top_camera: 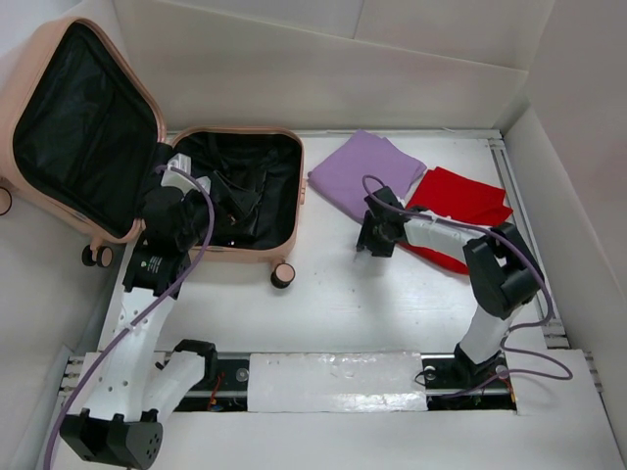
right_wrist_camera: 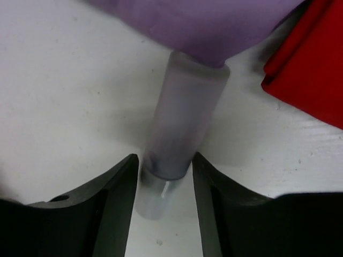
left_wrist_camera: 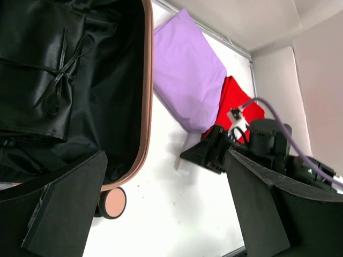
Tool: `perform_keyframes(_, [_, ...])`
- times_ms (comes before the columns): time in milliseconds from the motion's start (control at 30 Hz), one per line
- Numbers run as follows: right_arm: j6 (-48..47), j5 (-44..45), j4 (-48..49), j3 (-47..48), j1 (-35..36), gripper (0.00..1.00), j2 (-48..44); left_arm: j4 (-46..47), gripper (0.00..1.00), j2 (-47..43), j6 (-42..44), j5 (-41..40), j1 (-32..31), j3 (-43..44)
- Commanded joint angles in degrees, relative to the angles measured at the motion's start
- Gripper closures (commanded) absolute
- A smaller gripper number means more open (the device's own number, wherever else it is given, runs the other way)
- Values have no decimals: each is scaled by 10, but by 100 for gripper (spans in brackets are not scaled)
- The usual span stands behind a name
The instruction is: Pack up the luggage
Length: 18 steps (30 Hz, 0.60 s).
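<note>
The peach-pink luggage (top_camera: 300, 186) lies open at the left, its lid (top_camera: 20, 88) propped up and its black lining and tie straps (left_wrist_camera: 59, 80) showing. My left gripper (top_camera: 191, 181) hovers open over the luggage's base half, and in the left wrist view (left_wrist_camera: 166, 155) nothing sits between its fingers. My right gripper (top_camera: 364, 247) is down on the table by the corner of a folded purple cloth (top_camera: 367, 171). Its fingers (right_wrist_camera: 165, 160) are closing on both sides of a frosted tube (right_wrist_camera: 185, 112) that lies on the table, its far end under the purple cloth (right_wrist_camera: 203, 21).
A red folded cloth (top_camera: 460, 201) lies right of the purple one, partly under the right arm. A luggage wheel (left_wrist_camera: 113, 202) juts out at the near rim. White walls box in the table at the back and right.
</note>
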Motion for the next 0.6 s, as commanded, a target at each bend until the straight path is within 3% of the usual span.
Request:
perform_keyframes(0, [28, 46, 20, 21, 5, 51, 7, -7, 11, -13, 27, 2, -15, 7])
perform_keyframes(167, [33, 46, 12, 33, 15, 66, 18, -25, 12, -19, 38, -10, -15, 7])
perform_keyframes(267, [25, 64, -15, 38, 35, 72, -29, -30, 12, -19, 45, -15, -15, 29])
perform_keyframes(400, [10, 57, -64, 58, 76, 73, -115, -35, 12, 3, 57, -27, -15, 72])
perform_keyframes(567, [-2, -26, -64, 188, 107, 72, -124, -42, 12, 35, 62, -22, -15, 133])
